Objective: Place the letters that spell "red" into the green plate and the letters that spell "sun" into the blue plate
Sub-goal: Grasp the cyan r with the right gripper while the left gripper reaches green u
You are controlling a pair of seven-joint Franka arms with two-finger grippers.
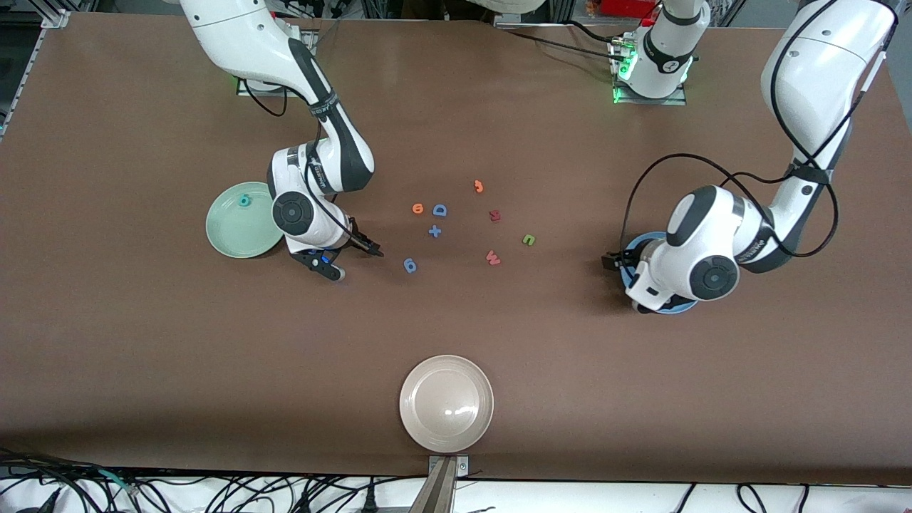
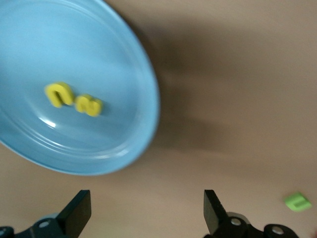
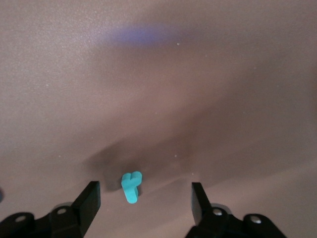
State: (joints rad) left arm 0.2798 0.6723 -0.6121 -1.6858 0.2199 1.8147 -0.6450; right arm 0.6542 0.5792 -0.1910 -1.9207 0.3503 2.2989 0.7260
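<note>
Left gripper [image 2: 143, 213] hangs just off the rim of the blue plate [image 2: 143, 74], fingers [image 2: 77, 210] spread wide and holding nothing. In the plate lie the yellow "u" [image 2: 58, 94] and the yellow "s" [image 2: 89, 105], touching side by side. Spread like that next to two parked letters, it reads as a drop just made. The green "n" [image 1: 528, 240] lies out on the bare desk [image 1: 142, 356], well apart from the plate, toward the middle cluster. That one looks like the left arm's next job.

Over at the right arm's end, the right gripper [image 3: 146, 201] sits low over the desk beside the green plate [image 1: 231, 242], fingers [image 3: 89, 201] apart, with the teal "r" [image 3: 131, 187] lying between them, untouched by either. It looks lined up for a pinch. In the green plate one small teal letter, probably the "d" [image 1: 244, 200], rests near the rim. The orange "e" [image 1: 418, 209] waits beside the blue capital D [image 1: 439, 210].

Room is generous: open brown desk all round the "r", nothing close to snag. The middle cluster is tighter, with a blue plus [image 1: 434, 231], the red W [image 1: 492, 258] and others close by. The beige plate [image 1: 427, 420] sits nearest the front camera, out of play.
</note>
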